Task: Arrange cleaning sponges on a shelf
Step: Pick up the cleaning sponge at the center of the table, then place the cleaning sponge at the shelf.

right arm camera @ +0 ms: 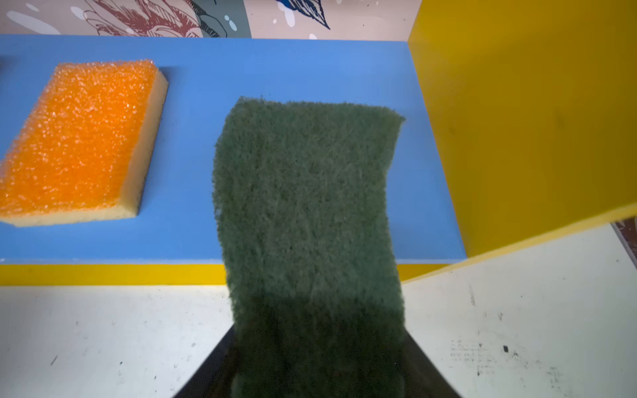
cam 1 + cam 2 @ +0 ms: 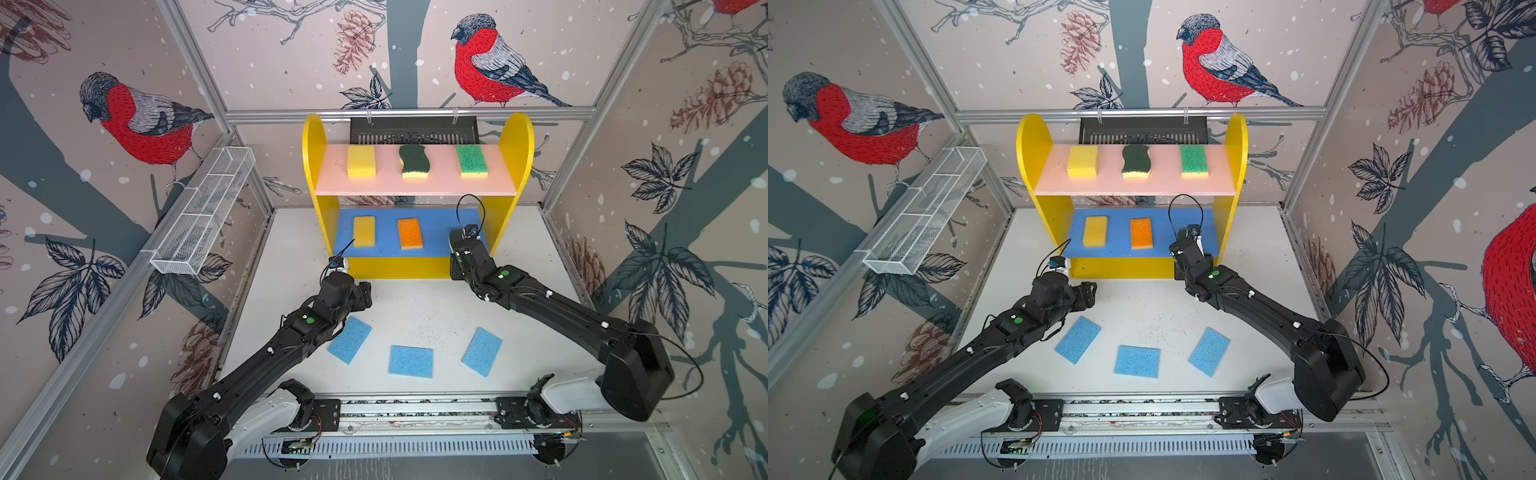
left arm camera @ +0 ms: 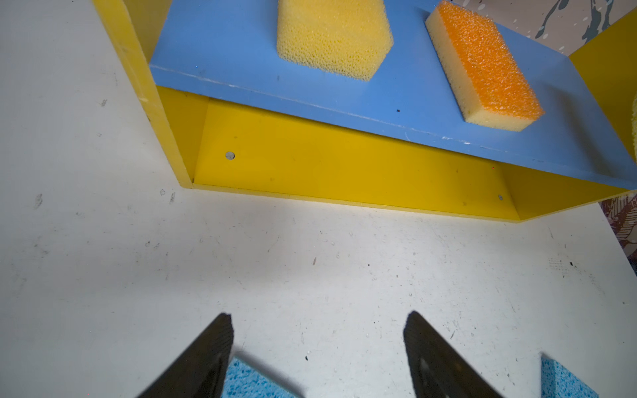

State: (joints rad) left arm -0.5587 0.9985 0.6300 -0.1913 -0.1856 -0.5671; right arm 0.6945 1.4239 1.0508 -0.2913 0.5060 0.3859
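the shelf [image 2: 314, 166] is seen at the back of the white tabletop [image 2: 415, 303]. on its pink upper board [image 2: 440, 185] three sponges are laid in a row, well apart: a yellow block [image 2: 361, 161], a wavy dark-green sponge [image 2: 414, 161] and a bright-green-topped sponge [image 2: 471, 160]. on the blue middle board [image 2: 384, 232] a second yellow block [image 2: 364, 231] and an orange-topped sponge [image 2: 409, 233] are set side by side, not touching. the right claw [image 1: 317, 334] is closed on a second wavy sponge [image 1: 306, 193], gripped by its near end with the dark-green face up. its far end is held out over the right part of the blue middle board, between the orange-topped sponge and the shelf's yellow side wall (whether it rests on the board cannot be told). the left claw [image 3: 319, 315] is held open with nothing between its fingers, well above the tabletop just in front of the shelf's left corner. three flat sponges are seen lying apart on the tabletop nearer the arm bases: the left light-blue sponge [image 2: 350, 339], partly covered by the left arm, the middle light-blue sponge [image 2: 411, 361] and the right light-blue sponge [image 2: 482, 351].
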